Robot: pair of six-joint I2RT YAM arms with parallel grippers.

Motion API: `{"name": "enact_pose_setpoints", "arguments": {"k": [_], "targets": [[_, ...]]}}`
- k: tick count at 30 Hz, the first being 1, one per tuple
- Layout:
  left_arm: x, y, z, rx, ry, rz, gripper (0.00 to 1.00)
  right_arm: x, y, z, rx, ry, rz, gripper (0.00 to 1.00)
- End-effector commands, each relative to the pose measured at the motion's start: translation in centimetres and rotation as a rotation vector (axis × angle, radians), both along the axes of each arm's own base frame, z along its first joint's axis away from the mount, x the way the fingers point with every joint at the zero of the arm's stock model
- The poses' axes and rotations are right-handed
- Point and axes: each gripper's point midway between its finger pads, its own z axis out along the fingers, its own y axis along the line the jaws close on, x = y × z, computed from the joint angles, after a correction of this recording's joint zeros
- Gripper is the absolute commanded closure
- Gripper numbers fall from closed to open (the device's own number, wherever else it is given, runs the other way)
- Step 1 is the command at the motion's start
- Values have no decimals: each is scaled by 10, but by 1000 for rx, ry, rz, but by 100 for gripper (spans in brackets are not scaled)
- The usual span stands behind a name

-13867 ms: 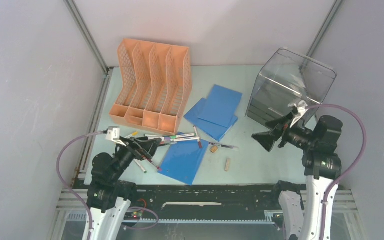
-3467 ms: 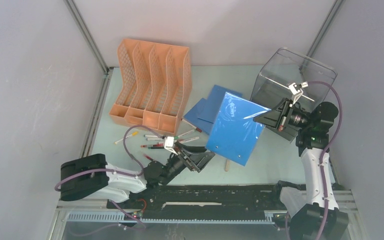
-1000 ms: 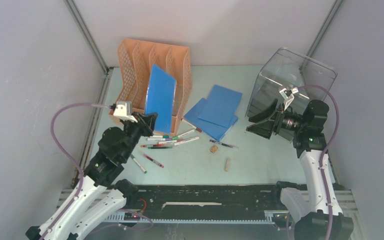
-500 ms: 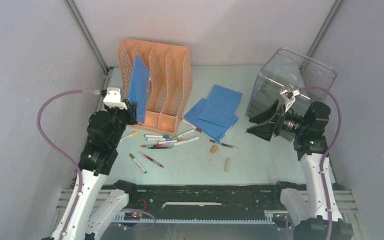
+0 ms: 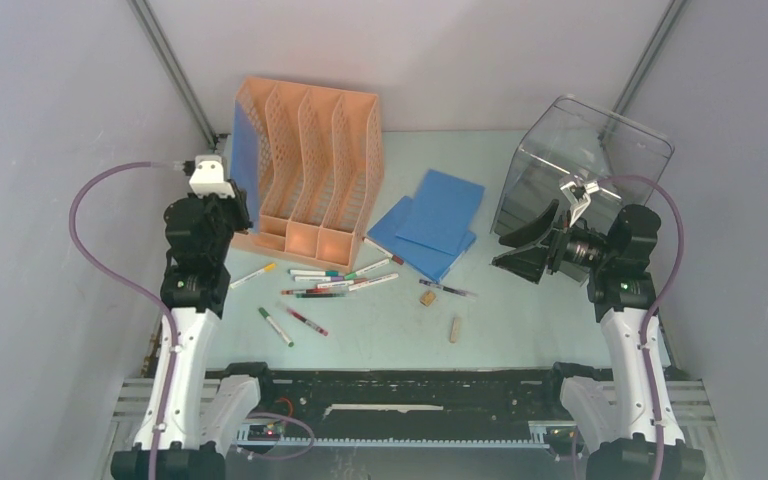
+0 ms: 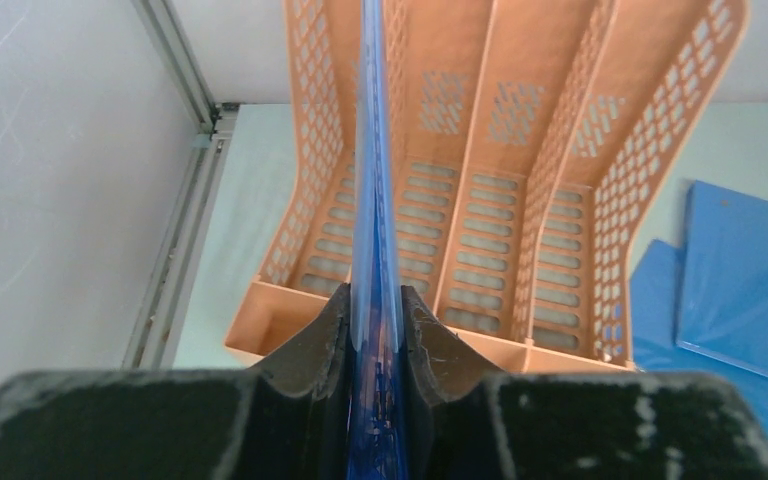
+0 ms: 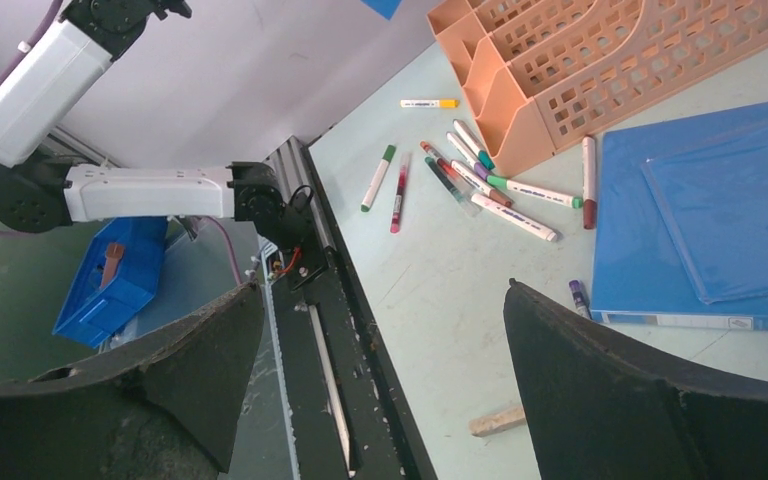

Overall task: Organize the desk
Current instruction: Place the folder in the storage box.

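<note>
My left gripper (image 5: 228,207) (image 6: 373,297) is shut on the near edge of a blue folder (image 5: 244,158) (image 6: 372,190). The folder stands upright and edge-on at the leftmost slot of the orange file rack (image 5: 312,165) (image 6: 520,180). Whether it rests on the slot's floor is hidden. My right gripper (image 5: 513,257) (image 7: 382,290) hangs open and empty above the right side of the pale mint desk (image 5: 380,335) (image 7: 440,290), in front of the clear drawer box (image 5: 585,170).
Two blue folders (image 5: 430,225) (image 7: 700,220) lie stacked right of the rack. Several markers (image 5: 335,280) (image 7: 480,175) are scattered before it. A cork (image 5: 427,297), a purple-capped pen (image 5: 450,291) and a wooden block (image 5: 454,328) (image 7: 500,420) lie mid-desk near the black front rail (image 5: 400,385).
The left gripper has swung the blue folder leftward, from in front of the rack's middle slots to its leftmost slot, and turned it edge-on. The right arm has barely moved.
</note>
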Motion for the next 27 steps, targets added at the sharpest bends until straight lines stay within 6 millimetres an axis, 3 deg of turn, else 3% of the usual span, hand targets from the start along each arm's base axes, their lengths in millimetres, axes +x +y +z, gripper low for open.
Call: {"name": "enact_pose_setpoints", "arguments": {"k": [1,12,27], "targets": [[17,13,22,51,-69,7,100,1,-1,13,-17,-65,-11,4],[59,35,10,131,-4,32,100,2,-1,11,-18,-63,-12,4],[117,39,-6,252,128,-85,100,2,-1,11,-18,-61,-6,4]]}}
